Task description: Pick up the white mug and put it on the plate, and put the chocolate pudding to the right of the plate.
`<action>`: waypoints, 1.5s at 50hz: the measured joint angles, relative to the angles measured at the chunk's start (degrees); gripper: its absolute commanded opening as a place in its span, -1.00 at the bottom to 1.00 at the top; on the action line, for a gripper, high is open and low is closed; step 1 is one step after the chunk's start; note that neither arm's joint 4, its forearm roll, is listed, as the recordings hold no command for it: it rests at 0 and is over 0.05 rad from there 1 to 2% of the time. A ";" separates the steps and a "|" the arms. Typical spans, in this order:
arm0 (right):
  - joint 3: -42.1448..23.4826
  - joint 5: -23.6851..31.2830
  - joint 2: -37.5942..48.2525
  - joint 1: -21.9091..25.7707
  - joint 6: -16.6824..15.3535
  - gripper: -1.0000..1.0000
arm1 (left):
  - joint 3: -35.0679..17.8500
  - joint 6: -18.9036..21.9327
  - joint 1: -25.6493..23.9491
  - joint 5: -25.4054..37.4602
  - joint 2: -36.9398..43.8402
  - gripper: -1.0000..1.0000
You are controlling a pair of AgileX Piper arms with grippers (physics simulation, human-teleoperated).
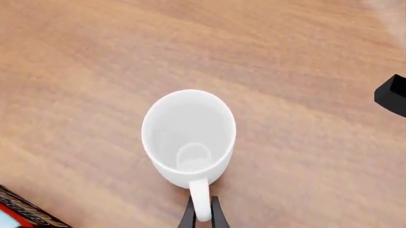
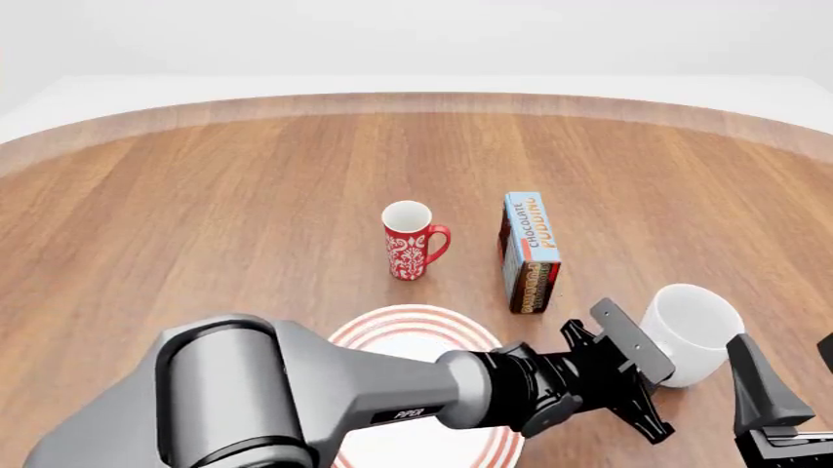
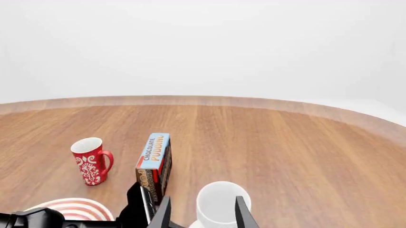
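The white mug (image 2: 690, 331) stands upright on the table at the front right, to the right of the plate (image 2: 377, 336) with red rings. My left arm reaches across the plate, and the left gripper (image 1: 203, 216) is shut on the mug's loop handle (image 1: 200, 199), one finger pressed to each side. The chocolate pudding (image 2: 530, 252) stands upright behind the white mug, beyond the plate's right side. My right gripper (image 3: 203, 213) is open at the front right corner, its fingers (image 3: 163, 211) spread wide just short of the white mug (image 3: 219, 204).
A red mug (image 2: 412, 240) with a white pattern stands behind the plate, left of the pudding. The left arm's grey body (image 2: 248, 390) covers much of the plate. A right gripper finger (image 2: 759, 385) stands close to the white mug's right side.
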 measured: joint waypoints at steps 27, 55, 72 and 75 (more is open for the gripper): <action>0.00 0.00 0.00 0.00 0.00 1.00 | 0.03 -0.04 0.00 -0.02 -0.01 -1.00; 0.00 0.03 0.00 -0.01 0.02 1.00 | 7.27 0.67 1.44 -3.15 -8.55 -1.00; 0.00 0.03 0.00 0.00 0.02 1.00 | 12.55 0.68 2.08 -5.02 -13.60 -1.00; 0.00 0.03 0.00 0.00 0.01 1.00 | 14.42 0.71 2.25 -5.63 -15.41 -1.00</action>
